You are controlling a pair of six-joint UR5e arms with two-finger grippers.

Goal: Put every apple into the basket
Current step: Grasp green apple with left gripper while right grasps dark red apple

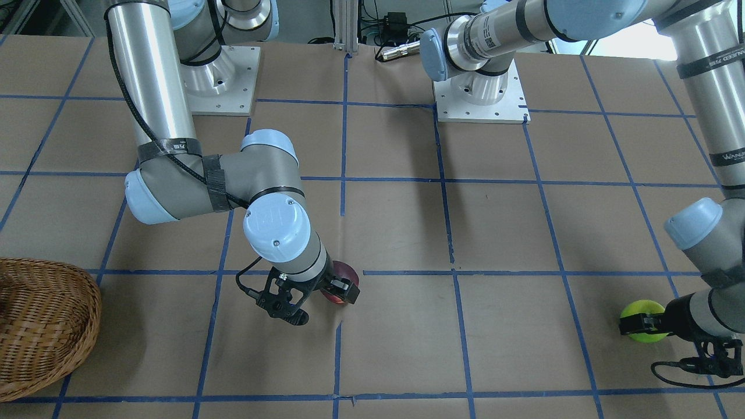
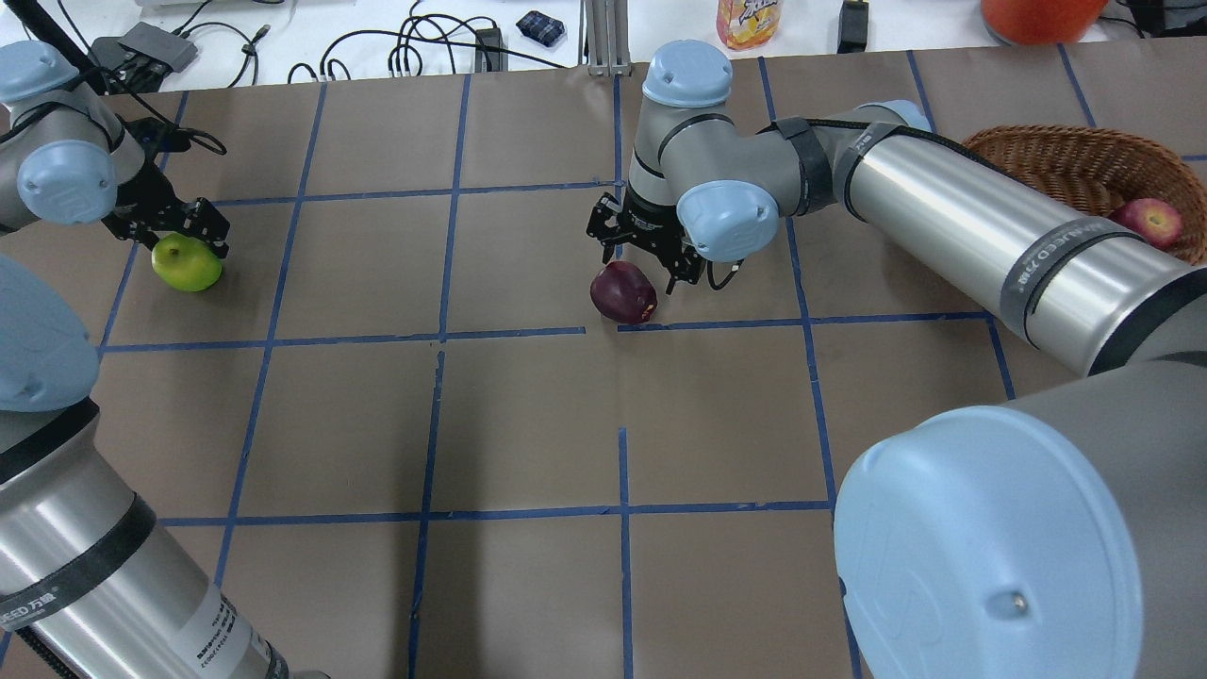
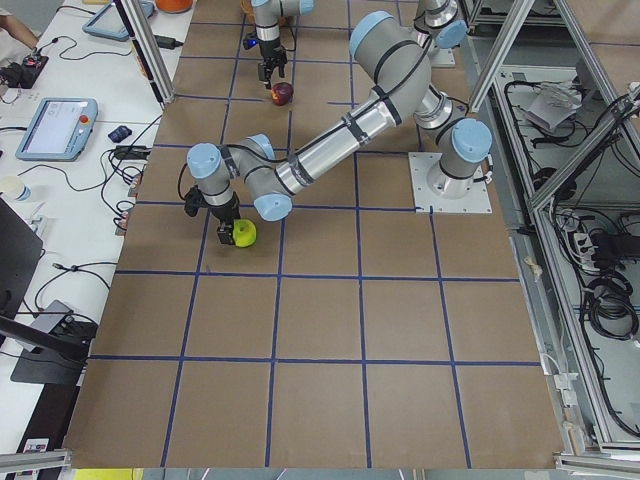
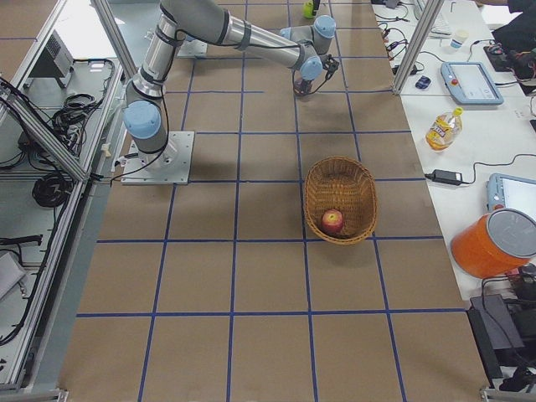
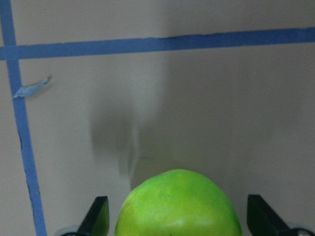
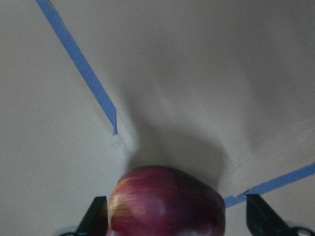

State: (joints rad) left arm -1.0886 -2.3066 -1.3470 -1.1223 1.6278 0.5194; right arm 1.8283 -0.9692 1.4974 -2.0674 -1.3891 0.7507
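Observation:
The lime green apple (image 2: 189,266) rests on the table at the far left. My left gripper (image 2: 174,236) is open and straddles it; the left wrist view shows the apple (image 5: 179,206) between the fingers (image 5: 98,216) with gaps on both sides. The dark maroon apple (image 2: 622,292) lies near the table's middle. My right gripper (image 2: 641,259) is open around it; the right wrist view shows the apple (image 6: 165,204) between the pads. The red apple (image 2: 1150,222) lies inside the wicker basket (image 2: 1066,165) at the far right.
Blue tape lines grid the brown table. Both arm bases (image 1: 483,99) stand on the robot's side. Cables, a bottle and an orange bucket (image 4: 494,243) sit on the bench beyond the far edge. The basket (image 4: 339,180) stands well away from both grippers.

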